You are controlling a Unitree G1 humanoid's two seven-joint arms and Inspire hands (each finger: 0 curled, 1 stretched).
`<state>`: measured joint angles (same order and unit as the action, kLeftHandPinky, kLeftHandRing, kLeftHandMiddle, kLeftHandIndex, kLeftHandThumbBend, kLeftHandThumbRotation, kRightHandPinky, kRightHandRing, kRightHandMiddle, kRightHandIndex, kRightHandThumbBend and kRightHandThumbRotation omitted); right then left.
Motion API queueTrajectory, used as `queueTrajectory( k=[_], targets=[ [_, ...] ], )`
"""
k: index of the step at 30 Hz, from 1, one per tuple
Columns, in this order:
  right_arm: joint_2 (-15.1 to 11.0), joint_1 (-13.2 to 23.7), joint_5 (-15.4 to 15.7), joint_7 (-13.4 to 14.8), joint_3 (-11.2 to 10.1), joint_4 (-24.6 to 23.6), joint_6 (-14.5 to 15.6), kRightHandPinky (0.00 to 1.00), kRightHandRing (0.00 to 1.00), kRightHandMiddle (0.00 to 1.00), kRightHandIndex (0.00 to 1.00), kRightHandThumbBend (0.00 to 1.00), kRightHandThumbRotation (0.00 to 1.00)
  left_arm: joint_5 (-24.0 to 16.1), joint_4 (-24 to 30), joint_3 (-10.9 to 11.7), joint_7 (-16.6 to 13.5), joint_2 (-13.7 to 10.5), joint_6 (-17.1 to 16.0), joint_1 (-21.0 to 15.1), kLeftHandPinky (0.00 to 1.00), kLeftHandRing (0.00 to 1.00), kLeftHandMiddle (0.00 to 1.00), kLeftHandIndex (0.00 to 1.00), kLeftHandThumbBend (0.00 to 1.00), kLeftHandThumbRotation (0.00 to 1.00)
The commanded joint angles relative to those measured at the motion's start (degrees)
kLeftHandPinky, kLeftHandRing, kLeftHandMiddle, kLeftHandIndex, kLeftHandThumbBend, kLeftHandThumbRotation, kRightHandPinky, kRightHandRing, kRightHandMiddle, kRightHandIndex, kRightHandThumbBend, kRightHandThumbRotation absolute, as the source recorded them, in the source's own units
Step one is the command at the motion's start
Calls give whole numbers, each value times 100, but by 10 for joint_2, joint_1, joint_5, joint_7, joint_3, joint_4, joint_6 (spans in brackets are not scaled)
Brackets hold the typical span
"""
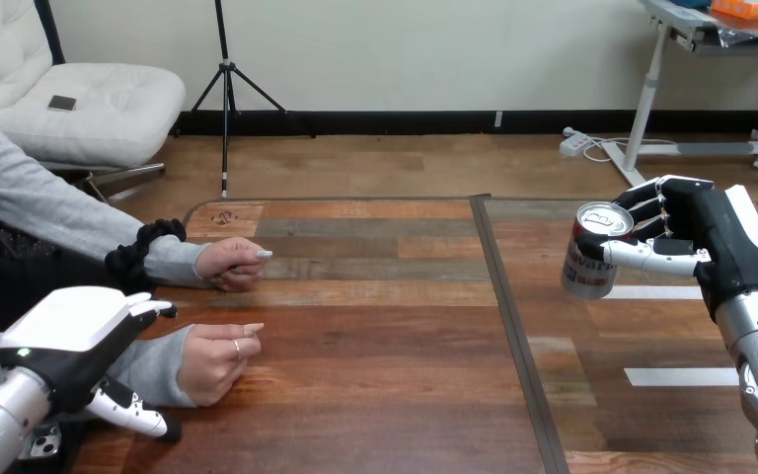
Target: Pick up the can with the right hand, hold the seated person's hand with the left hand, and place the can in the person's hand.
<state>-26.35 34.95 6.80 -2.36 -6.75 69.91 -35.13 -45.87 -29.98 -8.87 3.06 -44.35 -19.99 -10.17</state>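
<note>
Right hand [713, 242]: fingers [648, 203] and thumb closed round the can [590, 267], gripping it at the desk's [385, 385] right side. Can's long axis near upright, top leaning slightly to the view's right, lid facing up with its tab showing; contents not visible. Left hand [69, 336]: fingers loosely extended, gripping nothing, at the grey sleeve [148, 363] of the person's nearer hand [215, 360]; contact cannot be told. That hand and the person's farther hand [232, 265] rest loosely curled on the desk, well apart from the can.

can [584, 275] – 1 | robot hands [69, 336] [713, 237] – 2 | person's hands [232, 265] [215, 361] – 2
</note>
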Motion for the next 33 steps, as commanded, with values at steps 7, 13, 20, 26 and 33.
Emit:
queueTrajectory(
  k=[7,13,20,26,33],
  targets=[
    [-12,57,-6,6,-3,-35,-21,34,38,42,44,71,0,-11,-34,-23,-12,-25,9,-47,81,92,93,88,100,37],
    [-10,58,-11,1,-6,-36,-16,34,38,42,44,71,0,-9,-48,-29,-22,-26,7,-53,81,91,93,87,100,37],
    [-10,56,-11,-1,-6,-36,-22,34,38,42,44,71,0,-10,-73,-37,-31,-27,4,-64,80,90,91,86,100,36],
    [-11,56,-11,0,-5,-36,-22,34,37,42,44,71,0,4,-84,-37,-16,-27,10,-71,81,90,91,87,100,33],
    [-10,56,-14,-2,-8,-35,-24,34,37,42,44,71,0,-8,-93,-48,-14,-32,24,-79,81,88,89,85,100,34]
  ],
)
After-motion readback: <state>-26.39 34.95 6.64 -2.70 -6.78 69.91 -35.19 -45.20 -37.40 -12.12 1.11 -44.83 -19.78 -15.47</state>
